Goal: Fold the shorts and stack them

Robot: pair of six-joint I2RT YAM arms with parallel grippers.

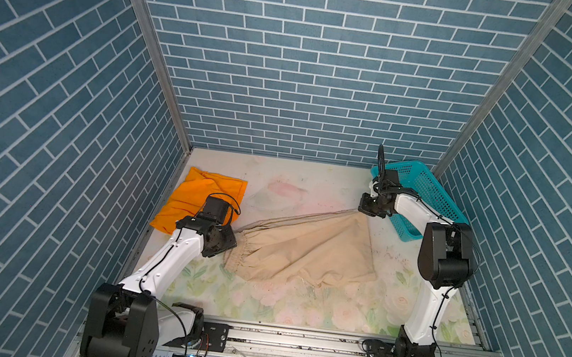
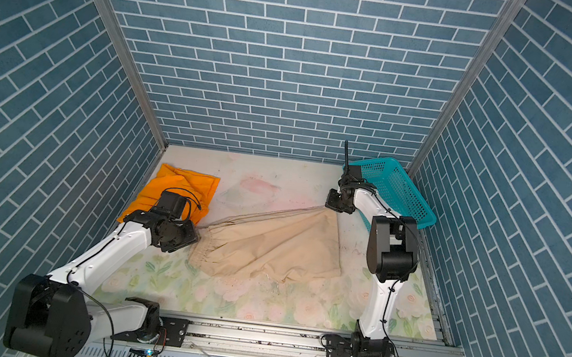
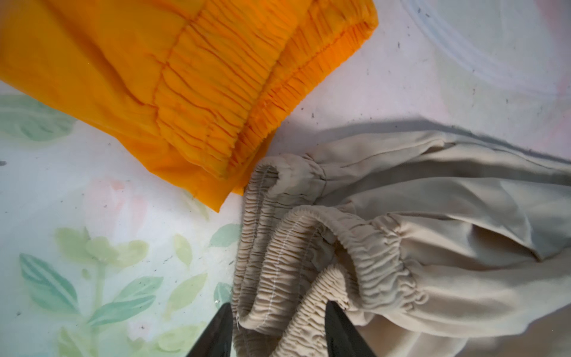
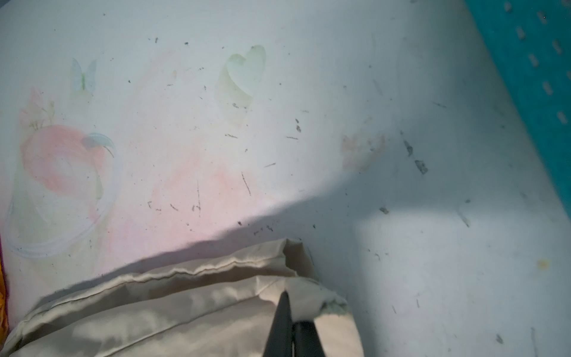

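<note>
Mid-frame on the worktop (image 1: pixel 313 186), beige shorts (image 1: pixel 305 252) stretch between pincers: left pincer (image 3: pixel 278 306) parted around the waistband, seemingly loose; right pincer (image 4: pixel 290 309) clamps the hem.

**WHERE THINGS LIE**

On the table (image 1: pixel 276 308), the far-L shorts (image 1: pixel 201 191) are laid at the back L, by the wall. The mid shorts (image 1: pixel 305 252) are spread across the middle, just beside them. The basket (image 1: pixel 420 188) is set in the back R corner. The L gripper (image 3: pixel 278 312) is placed at the mid shorts' L end, and the R gripper (image 4: pixel 292 312) at their back R corner, near the basket.
</note>
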